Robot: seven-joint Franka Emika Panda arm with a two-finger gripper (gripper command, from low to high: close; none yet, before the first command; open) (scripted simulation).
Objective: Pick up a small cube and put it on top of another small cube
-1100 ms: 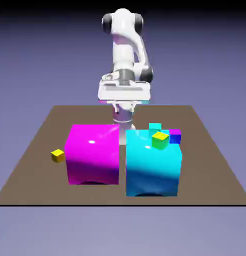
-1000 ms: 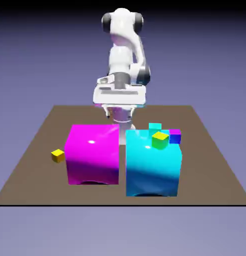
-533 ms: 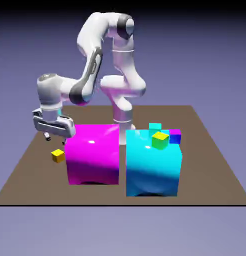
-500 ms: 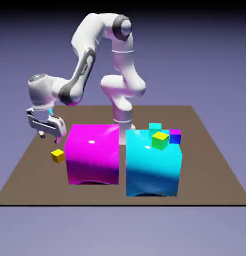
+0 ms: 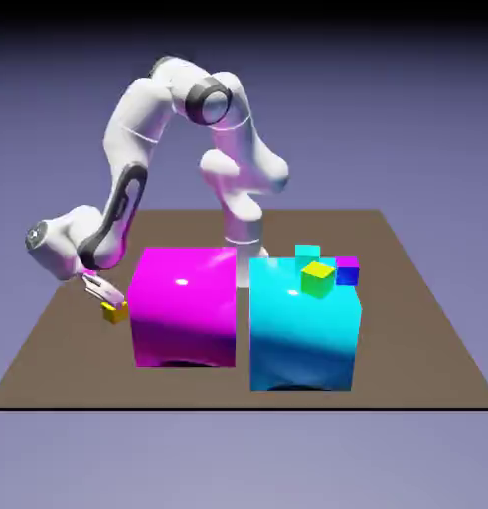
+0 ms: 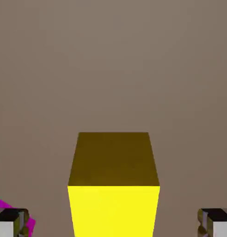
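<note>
Fingertips of your end effector stand wide apart, one on each side of the small cube, gripping nothing (gaps show on both sides). You see that cube on the brown worktop, just beside the magenta block.

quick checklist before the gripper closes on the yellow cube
1. Jaws open: ok; the gripper has a finger tip at each bottom corner of the hand view.
2. Yellow cube centred between the tips: ok.
3. Cube untouched by the tips: ok; a gap shows on both sides.
4. Gripper low enough around the cube: cannot tell.
5. Clearance from the magenta block: cannot tell; it stands close by.
6. Green-sided cube free on top: ok.
</note>
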